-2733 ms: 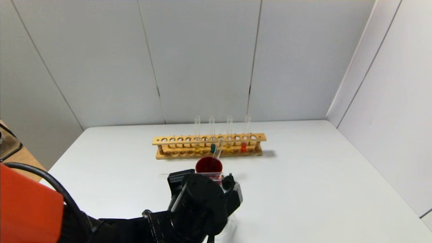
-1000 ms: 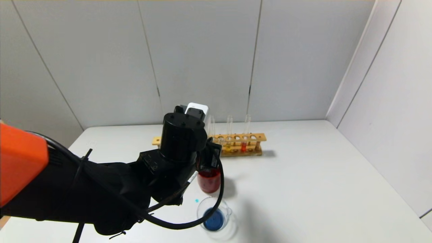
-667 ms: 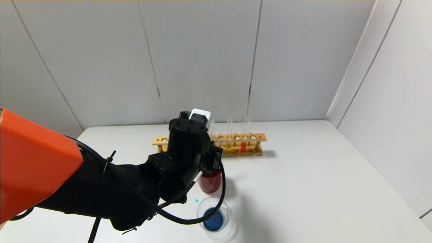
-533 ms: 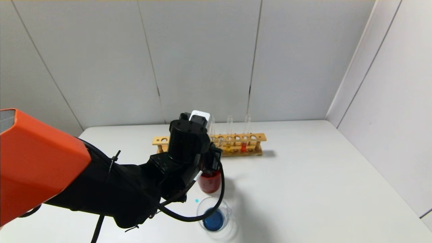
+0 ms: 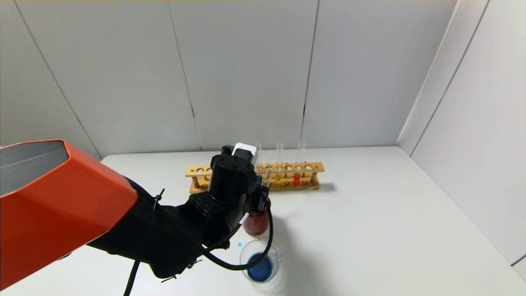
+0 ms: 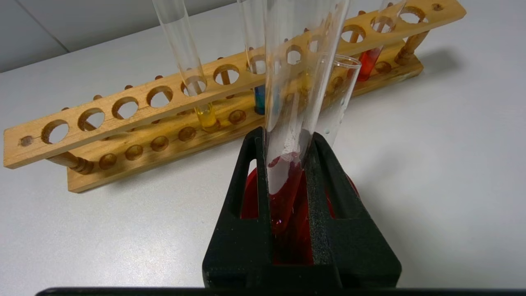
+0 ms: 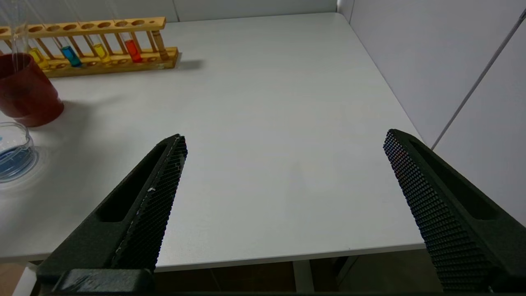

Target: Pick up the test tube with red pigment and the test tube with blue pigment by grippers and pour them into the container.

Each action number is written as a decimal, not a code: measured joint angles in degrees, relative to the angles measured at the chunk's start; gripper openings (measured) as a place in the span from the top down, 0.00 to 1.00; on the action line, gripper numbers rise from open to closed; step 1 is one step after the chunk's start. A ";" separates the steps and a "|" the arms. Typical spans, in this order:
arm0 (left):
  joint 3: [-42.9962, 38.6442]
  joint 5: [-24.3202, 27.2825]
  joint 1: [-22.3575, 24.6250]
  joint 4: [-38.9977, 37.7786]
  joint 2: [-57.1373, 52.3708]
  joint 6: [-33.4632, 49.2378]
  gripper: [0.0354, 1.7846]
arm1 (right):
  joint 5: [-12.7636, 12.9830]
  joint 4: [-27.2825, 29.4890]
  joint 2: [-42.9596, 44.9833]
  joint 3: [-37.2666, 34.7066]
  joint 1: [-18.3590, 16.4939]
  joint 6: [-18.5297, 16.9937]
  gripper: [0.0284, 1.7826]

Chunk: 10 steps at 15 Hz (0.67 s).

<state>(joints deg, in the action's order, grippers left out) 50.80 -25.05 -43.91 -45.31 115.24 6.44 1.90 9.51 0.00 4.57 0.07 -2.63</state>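
The test tube with red pigment stands upright in the wooden rack near its right end, at the back of the counter. The test tube with blue pigment stands in the same rack, four holes to the left, with yellow-liquid tubes beside it. Both look untouched.

The left pincer is clamped on an empty clear tube, whose lower end sits over the dark-red cup; a second empty tube leans in that cup. The container, just in front of the cup, holds blue liquid. The right pincer hangs wide apart and empty over the counter's near right edge.

The red tube should handle as light, stiff, thin glass: smooth enough to slip and easy to crack if squeezed hard. The best hold is probably the bare shaft above the rack's top rail, gripped squarely across its width. It likely needs a straight upward lift, since a sideways pull could jam it in the hole.
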 joint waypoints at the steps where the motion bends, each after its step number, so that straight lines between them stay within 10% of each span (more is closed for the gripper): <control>1: -0.09 0.04 -0.07 0.00 0.23 -0.02 0.85 | 0.02 0.00 0.00 0.00 0.00 0.00 0.02; 6: -0.24 0.11 -0.16 -0.49 1.38 -0.07 0.73 | 0.02 -0.01 0.00 0.00 0.00 0.02 0.02; 10: -0.30 0.09 -0.22 -0.96 1.83 -0.11 0.37 | 0.02 0.00 0.00 0.00 0.00 0.00 0.02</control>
<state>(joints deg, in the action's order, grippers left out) 50.49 -24.97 -44.13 -46.28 117.07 6.33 1.93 9.51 0.00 4.57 0.07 -2.63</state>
